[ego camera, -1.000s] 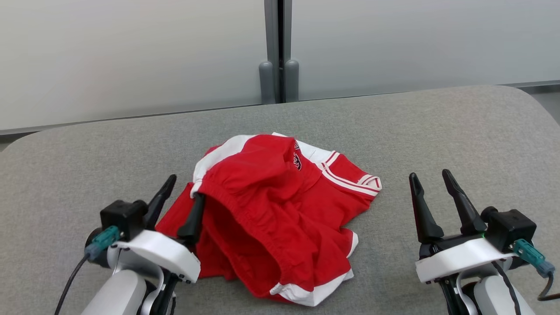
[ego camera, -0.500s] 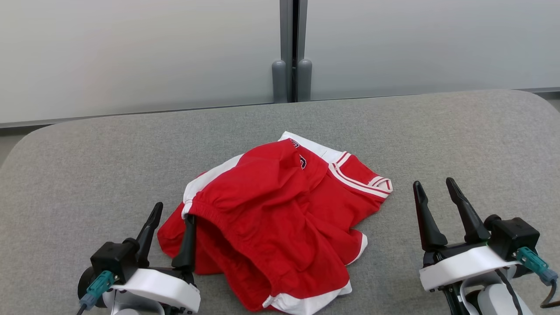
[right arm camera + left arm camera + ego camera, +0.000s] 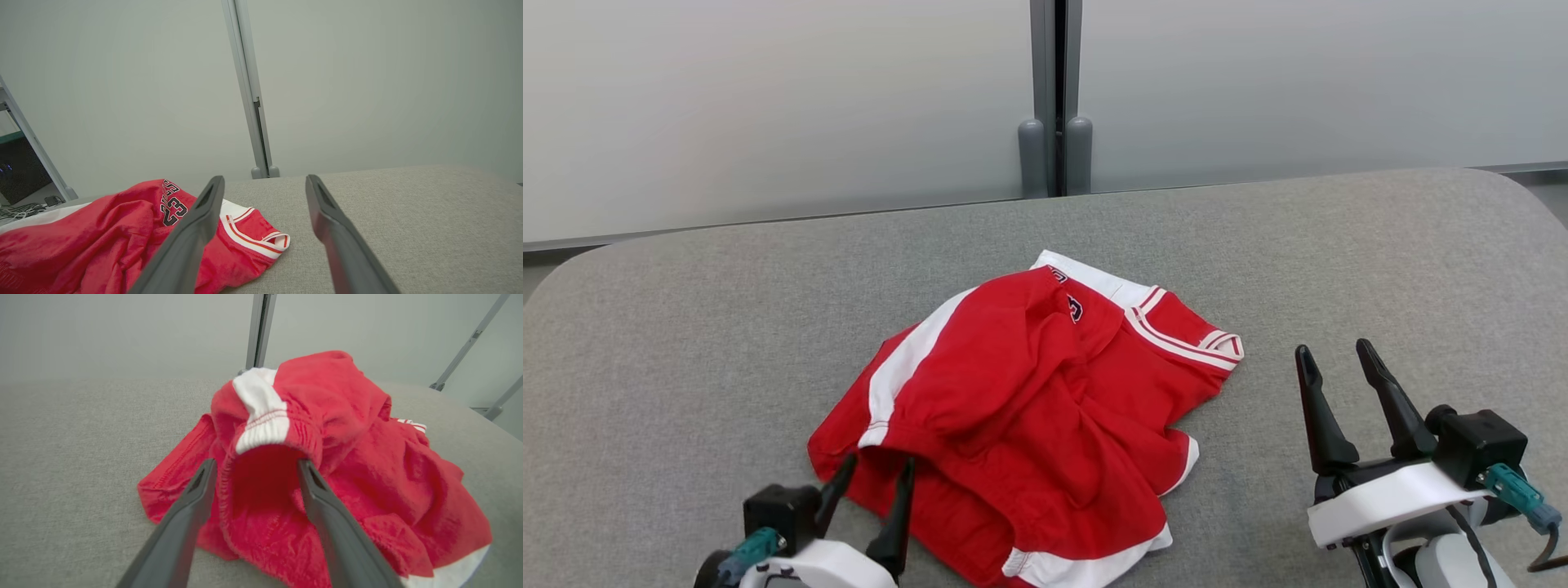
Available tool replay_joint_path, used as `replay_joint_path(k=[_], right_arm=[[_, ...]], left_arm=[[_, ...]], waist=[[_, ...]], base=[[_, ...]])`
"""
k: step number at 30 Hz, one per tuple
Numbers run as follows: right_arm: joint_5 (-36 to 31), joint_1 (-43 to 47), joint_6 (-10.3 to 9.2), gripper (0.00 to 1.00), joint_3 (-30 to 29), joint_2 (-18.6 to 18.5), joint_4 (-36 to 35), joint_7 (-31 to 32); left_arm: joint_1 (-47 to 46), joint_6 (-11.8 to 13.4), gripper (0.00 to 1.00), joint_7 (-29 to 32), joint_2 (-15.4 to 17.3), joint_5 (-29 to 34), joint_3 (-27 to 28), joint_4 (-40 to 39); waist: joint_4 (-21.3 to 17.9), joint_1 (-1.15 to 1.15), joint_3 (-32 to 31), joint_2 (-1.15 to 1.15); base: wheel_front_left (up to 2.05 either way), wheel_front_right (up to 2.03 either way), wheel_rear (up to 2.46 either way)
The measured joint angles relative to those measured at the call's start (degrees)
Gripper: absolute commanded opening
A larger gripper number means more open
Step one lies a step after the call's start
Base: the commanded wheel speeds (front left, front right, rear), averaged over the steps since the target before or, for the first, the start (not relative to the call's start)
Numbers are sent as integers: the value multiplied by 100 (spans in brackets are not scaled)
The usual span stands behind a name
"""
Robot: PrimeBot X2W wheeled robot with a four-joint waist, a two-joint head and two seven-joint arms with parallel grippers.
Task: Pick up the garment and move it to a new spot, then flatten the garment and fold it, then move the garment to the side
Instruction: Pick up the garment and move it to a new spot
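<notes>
The right gripper (image 3: 264,180) rises from 6 o'clock, its two long dark grey fingers (image 3: 192,237) spread wide with pale wall and table showing in the gap. A crumpled red fabric garment with white striped trim (image 3: 102,237) lies at 8 o'clock on the grey woven cloth table surface (image 3: 400,212). Black "23" numerals sit near its top edge, and the finger on that side crosses in front of its white band. A vertical grey metal post (image 3: 247,90) runs from 12 o'clock to the table's far edge. A slanted grey frame bar (image 3: 34,151) and loose cables (image 3: 18,209) sit at 9 o'clock.
</notes>
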Motion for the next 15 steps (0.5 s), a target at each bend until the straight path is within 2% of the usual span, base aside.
replay_joint_path(k=[4, 8, 15], right_arm=[[8, 25, 0, 100, 13, 0, 65, 0], [8, 25, 0, 100, -2, -2, 76, 0], [4, 57, 0, 100, -94, -22, 53, 0]], left_arm=[[133, -58, 100, 175, 13, -36, -169, 271], [224, -53, 100, 75, 59, -29, -154, 219], [324, 366, 100, -433, 268, 29, 331, -366]], waist=[[22, 0, -25, 0], [60, 0, -33, 0], [179, 0, -63, 0]], base=[[0, 0, 0], [0, 0, 0], [0, 0, 0]])
